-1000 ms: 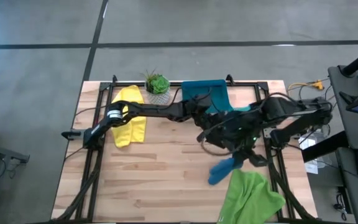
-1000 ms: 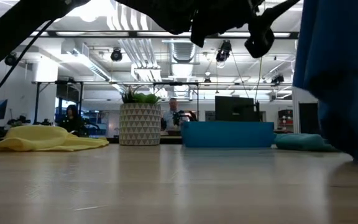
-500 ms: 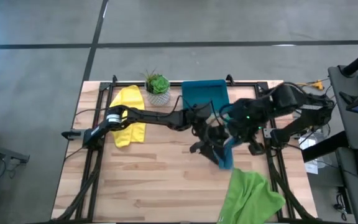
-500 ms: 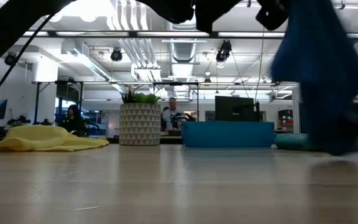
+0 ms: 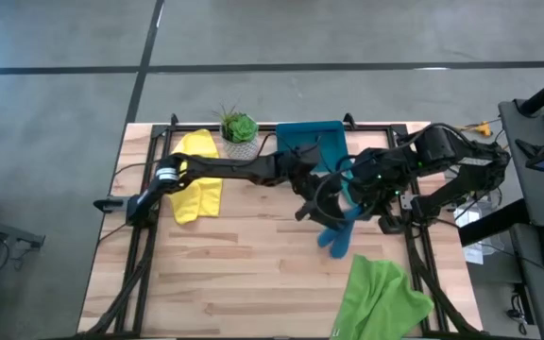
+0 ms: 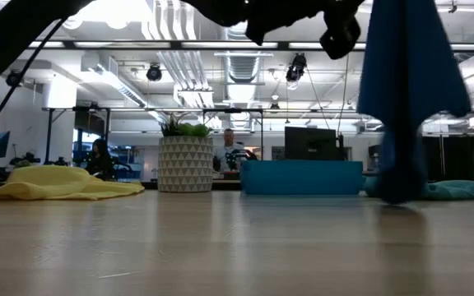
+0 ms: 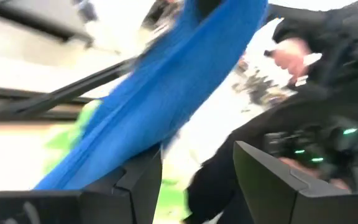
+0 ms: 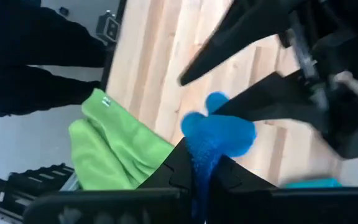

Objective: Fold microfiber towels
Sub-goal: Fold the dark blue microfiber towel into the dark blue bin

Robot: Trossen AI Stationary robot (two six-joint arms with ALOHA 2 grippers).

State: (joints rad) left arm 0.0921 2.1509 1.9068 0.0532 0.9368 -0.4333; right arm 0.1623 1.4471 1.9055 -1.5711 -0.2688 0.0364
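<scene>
The blue towel (image 5: 338, 231) hangs in a bunch below my right gripper (image 8: 201, 165), which is shut on it above the table's right half. My left gripper (image 7: 197, 168) is open and reaches in level from the left. The hanging towel (image 7: 166, 87) runs just past one of its fingers. The yellow towel (image 5: 196, 175) lies crumpled at the far left. The light green towel (image 5: 381, 297) lies at the near right, partly over the table's edge. A teal towel (image 6: 451, 189) lies at the far right. My right gripper pinches a gathered part of the blue towel's upper end (image 8: 201, 155) between its two fingers, which slant down from the far right. The towel hangs slack below, its lower end (image 6: 397, 193) close to the tabletop. Whether my left gripper's finger (image 7: 143, 177) touches the towel, I cannot tell.
A rigid teal-blue tray (image 5: 310, 142) stands at the far edge with a potted plant (image 5: 240, 132) to its left. Bare wood (image 5: 244, 264) stretches across the near left. A person (image 6: 230, 152) sits in the room beyond the table.
My right gripper has drawn back toward the table's far right, risen and tipped more steeply down, still shut on the blue towel. The towel has swung with it toward the far edge and a little leftward, hanging nearer my left gripper.
</scene>
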